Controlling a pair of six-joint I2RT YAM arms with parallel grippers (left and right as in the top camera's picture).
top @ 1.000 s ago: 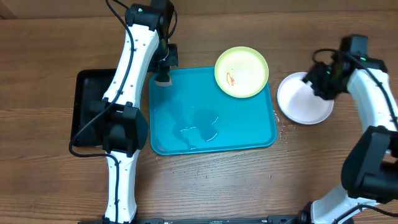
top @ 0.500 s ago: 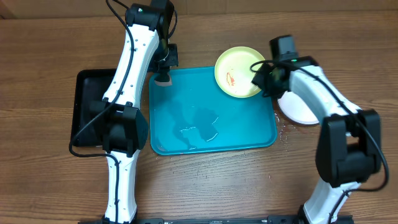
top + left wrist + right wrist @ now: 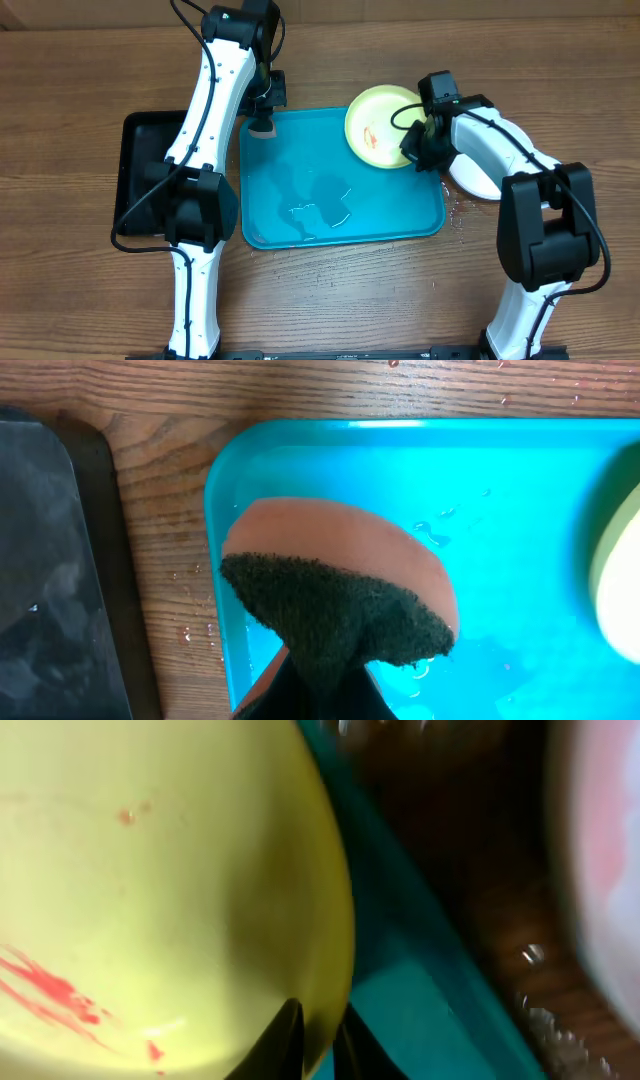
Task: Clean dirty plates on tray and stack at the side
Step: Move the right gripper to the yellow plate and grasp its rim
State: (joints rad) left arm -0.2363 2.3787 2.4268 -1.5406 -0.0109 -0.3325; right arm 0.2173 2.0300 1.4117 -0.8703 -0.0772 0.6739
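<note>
The yellow-green plate [image 3: 375, 125] with red smears sits at the back right corner of the turquoise tray [image 3: 300, 160]. My right gripper [image 3: 413, 148] is shut on the plate's right rim, one finger on each side of it in the right wrist view [image 3: 318, 1038], where the plate [image 3: 150, 870] fills the left. The white plate [image 3: 478, 180] lies on the table right of the tray, partly under my right arm. My left gripper [image 3: 262, 120] is shut on a brown sponge with a dark scrub face [image 3: 335, 585] over the tray's back left corner [image 3: 500, 480]. The light blue plate is out of view.
A black tray [image 3: 140, 165] lies left of the turquoise tray, also in the left wrist view [image 3: 40, 560]. Water puddles lie on the turquoise tray floor [image 3: 320, 205]. Drops wet the table near the white plate [image 3: 455, 208].
My right arm has swung left from over the white plate to the yellow-green plate and closed on its rim; the plate has shifted slightly. The left arm has not moved.
</note>
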